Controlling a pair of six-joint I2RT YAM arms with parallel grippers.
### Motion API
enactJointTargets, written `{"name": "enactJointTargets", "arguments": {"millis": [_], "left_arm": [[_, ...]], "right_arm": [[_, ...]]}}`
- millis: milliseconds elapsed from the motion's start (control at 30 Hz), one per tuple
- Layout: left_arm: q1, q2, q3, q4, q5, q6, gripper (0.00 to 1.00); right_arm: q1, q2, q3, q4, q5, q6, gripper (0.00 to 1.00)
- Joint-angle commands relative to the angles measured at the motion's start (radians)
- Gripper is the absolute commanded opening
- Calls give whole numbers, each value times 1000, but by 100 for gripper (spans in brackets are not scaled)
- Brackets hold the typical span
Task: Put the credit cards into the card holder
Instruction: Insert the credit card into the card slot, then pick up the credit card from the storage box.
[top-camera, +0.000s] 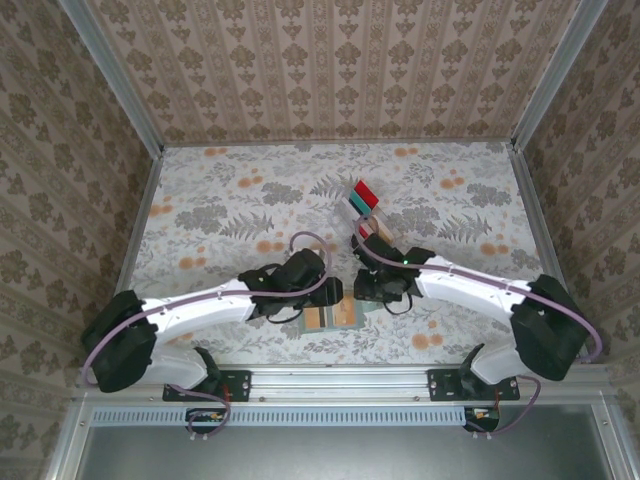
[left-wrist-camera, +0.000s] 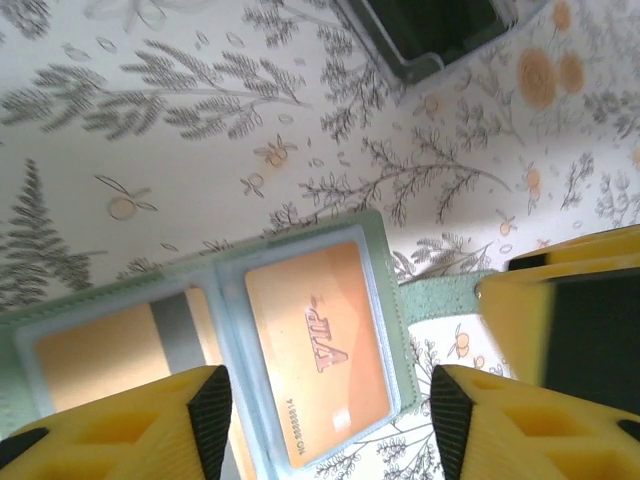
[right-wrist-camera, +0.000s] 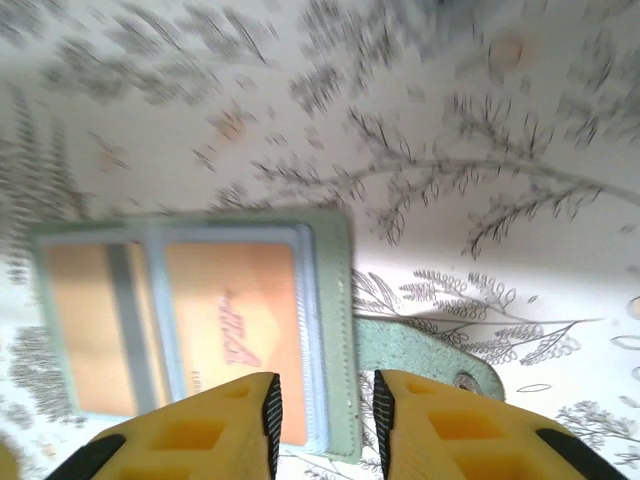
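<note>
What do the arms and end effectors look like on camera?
Both the left arm and right arm have white links, black joints and a lilac cable looping alongside. The left end effector and right end effector have yellow fingers with black pads.

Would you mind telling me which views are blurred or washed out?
Right wrist view: motion blur smears the tablecloth and card holder. Left wrist view: sharper, VIP legible on the orange card, tablecloth pale and overexposed upper left. Top view: evenly lit, sharp.

Slotted rack (top-camera: 352, 212) beyond card holder (top-camera: 333, 316); open table (top-camera: 220, 200) leftward
</note>
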Motion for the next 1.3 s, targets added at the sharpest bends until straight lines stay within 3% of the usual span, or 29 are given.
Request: {"name": "enactJointTargets", "arguments": {"millis": [0,167,300,633,933,1267], "left_arm": [[29,-55,-40,-33,-62,16,62],[84,-113,-82,3,-42,7,67],[124,-140,-99,21,-15,7,72],[195,-145,-118,94,82,7,89],[217,-154,-135,100,95,-4,90],[223,-179,-171,103,85,-24,91]], "right_arm": [[-54,-73,71,-100,77,-91,36],[-162,-65,159,-161,91,-216,38],[-195,30,271,-227,129,-334,37],[-171,301,525,-344,262,-495,33],[-120,479,652,-393,434,-570,34],[-85,577,679,-391,581,-608,36]]}}
